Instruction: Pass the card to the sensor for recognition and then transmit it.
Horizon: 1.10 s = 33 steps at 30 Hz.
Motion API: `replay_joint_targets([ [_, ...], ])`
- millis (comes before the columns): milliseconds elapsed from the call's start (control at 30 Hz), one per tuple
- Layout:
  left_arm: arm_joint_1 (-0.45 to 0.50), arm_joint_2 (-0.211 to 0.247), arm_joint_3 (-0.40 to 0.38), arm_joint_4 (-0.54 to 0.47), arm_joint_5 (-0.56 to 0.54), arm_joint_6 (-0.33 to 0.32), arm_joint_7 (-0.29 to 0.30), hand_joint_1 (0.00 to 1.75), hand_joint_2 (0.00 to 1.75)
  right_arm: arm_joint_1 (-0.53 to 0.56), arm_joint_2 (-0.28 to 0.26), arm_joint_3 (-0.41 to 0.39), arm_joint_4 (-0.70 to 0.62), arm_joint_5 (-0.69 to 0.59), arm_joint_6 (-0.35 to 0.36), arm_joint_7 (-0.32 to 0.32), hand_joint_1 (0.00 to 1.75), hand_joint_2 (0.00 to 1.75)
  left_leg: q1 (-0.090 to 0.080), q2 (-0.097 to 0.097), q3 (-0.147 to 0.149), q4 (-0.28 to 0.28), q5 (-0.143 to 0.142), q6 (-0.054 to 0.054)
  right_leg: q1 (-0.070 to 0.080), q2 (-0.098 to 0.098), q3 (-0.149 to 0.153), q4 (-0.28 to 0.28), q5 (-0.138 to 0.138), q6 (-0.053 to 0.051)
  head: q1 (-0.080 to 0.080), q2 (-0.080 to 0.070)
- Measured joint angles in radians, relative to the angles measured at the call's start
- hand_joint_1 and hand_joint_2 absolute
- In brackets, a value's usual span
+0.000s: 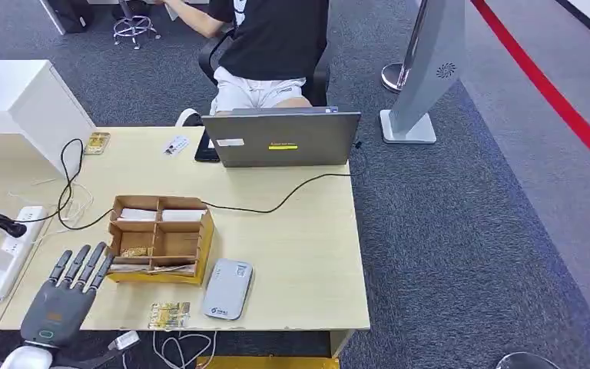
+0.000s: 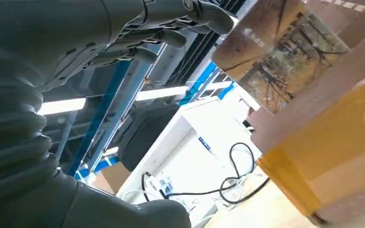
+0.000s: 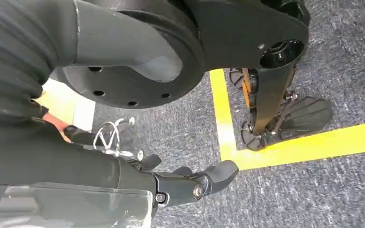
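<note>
Table [image 1: 299, 254] is light wood, with a person seated behind a laptop [image 1: 280, 138] on the far side. A cable runs from the laptop across the top, passing just behind the cardboard organiser box [image 1: 161, 238] that sits toward the robot's left.

Sensor [image 1: 227, 288] is the grey-white reader lying flat, just right of the box near the front edge. Nothing is on it.

Cards: a few stand or lie in the box's compartments, and the left wrist view shows one card [image 2: 278, 52] with a tree print leaning in the box. Another card [image 1: 169, 314] lies flat on the table near the front edge, between the left hand and the sensor. Can't tell which one is the target.

Left hand [image 1: 67, 296] hovers just left of the box, fingers straight and spread, holding nothing. Right hand [image 3: 190, 185] hangs low beside the body over carpet, fingers loosely extended, nothing in it.

Risks, my read:
- Fingertips are almost against the box wall, so reaching in may shove the light box toward the sensor.
- Thin cards packed in a slot could mean pulling two, or none.
- The flat card is hard to get under and could slide off the front edge.
</note>
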Motion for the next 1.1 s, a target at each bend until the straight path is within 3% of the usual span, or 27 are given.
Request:
replay_joint_targets([
  [300, -0.095, -0.076, 0.012, 0.036, 0.000, 0.015, 0.112, 0.00, 1.75, -0.001, 0.004, 0.000, 0.000, 0.026, 0.004, 0.000, 0.00, 1.75, 0.000, -0.001, 0.000, 0.000, 0.001, 0.001, 0.000, -0.002, 0.001, 0.000, 0.000, 0.000, 0.000, 0.000],
  [433, -0.104, -0.118, 0.012, 0.048, 0.000, 0.016, 0.129, 0.00, 1.75, -0.003, 0.005, 0.000, 0.000, 0.029, -0.003, 0.015, 0.00, 1.75, 0.000, -0.002, 0.000, 0.000, 0.001, 0.000, 0.000, -0.002, 0.001, 0.000, 0.000, 0.000, 0.000, 0.000],
  [633, -0.091, -0.191, 0.045, 0.072, 0.000, 0.008, 0.039, 0.00, 1.75, -0.002, 0.007, -0.003, 0.000, 0.029, -0.006, 0.018, 0.00, 1.75, 0.000, -0.002, -0.001, 0.000, 0.000, 0.001, 0.000, -0.002, 0.000, 0.000, 0.000, 0.000, 0.000, 0.000],
  [733, -0.089, -0.212, 0.060, 0.081, 0.000, 0.007, 0.028, 0.00, 1.75, -0.002, 0.007, -0.005, 0.000, 0.029, -0.006, 0.018, 0.00, 1.75, 0.000, -0.002, -0.001, 0.000, 0.000, 0.001, 0.000, -0.002, 0.000, 0.000, 0.000, 0.000, 0.000, 0.000],
  [867, -0.081, -0.243, 0.080, 0.110, 0.000, 0.001, -0.035, 0.00, 1.75, -0.002, 0.008, -0.007, 0.000, 0.036, -0.005, 0.015, 0.00, 1.75, 0.000, -0.002, -0.001, 0.000, 0.000, 0.001, 0.000, -0.002, 0.000, 0.000, 0.000, 0.000, 0.000, 0.000],
  [1100, -0.082, -0.287, 0.084, 0.177, 0.000, 0.018, -0.050, 0.00, 1.75, -0.002, 0.008, -0.010, 0.000, 0.045, -0.004, 0.011, 0.00, 1.75, 0.000, -0.002, 0.000, 0.000, 0.000, 0.001, 0.000, -0.002, 0.000, 0.000, 0.000, 0.000, 0.000, 0.000],
])
